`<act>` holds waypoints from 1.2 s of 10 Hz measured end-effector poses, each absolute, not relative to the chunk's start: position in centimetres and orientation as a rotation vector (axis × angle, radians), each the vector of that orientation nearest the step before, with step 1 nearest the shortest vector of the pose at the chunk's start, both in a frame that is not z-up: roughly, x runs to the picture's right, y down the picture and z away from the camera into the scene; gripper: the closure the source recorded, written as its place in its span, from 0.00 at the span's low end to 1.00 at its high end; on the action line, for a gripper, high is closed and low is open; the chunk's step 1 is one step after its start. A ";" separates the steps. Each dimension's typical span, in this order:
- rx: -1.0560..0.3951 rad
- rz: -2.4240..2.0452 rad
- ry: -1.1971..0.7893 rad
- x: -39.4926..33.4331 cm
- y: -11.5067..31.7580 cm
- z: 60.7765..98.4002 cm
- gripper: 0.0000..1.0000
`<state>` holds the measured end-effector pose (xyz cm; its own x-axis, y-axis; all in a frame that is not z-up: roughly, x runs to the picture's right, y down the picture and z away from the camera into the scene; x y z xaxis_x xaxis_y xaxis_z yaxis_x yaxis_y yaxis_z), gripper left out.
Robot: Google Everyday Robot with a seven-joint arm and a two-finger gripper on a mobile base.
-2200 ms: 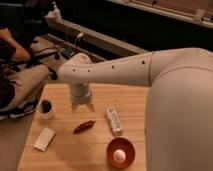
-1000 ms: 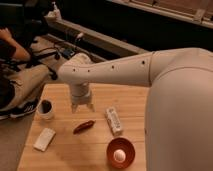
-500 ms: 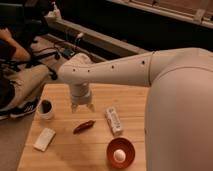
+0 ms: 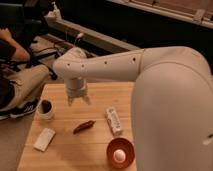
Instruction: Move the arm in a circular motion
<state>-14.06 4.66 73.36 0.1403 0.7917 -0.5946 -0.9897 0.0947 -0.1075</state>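
Note:
My cream-white arm (image 4: 150, 75) reaches from the right foreground leftward over the wooden table (image 4: 65, 155). Its thick rounded segments show a row of small dark screw holes. It bends down at a rounded joint (image 4: 74, 65) into a short white wrist. The gripper (image 4: 78, 100) hangs pointing down well above the table's far left part, open and empty. It is above and to the right of a white cup (image 4: 46, 109).
On the table lie a red chili pepper (image 4: 84, 126), a white rectangular bar (image 4: 114, 120), a white flat packet (image 4: 44, 139) and a red bowl (image 4: 120, 151) holding a white ball. A seated person (image 4: 12, 75) is at the left. A dark counter runs behind.

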 end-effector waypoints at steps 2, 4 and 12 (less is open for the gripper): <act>-0.541 1.370 0.353 -16.2 -0.3 75.7 0.35; -0.496 1.402 0.274 -15.3 -6.6 78.3 0.35; -0.294 1.742 0.582 11.5 -5.8 79.9 0.35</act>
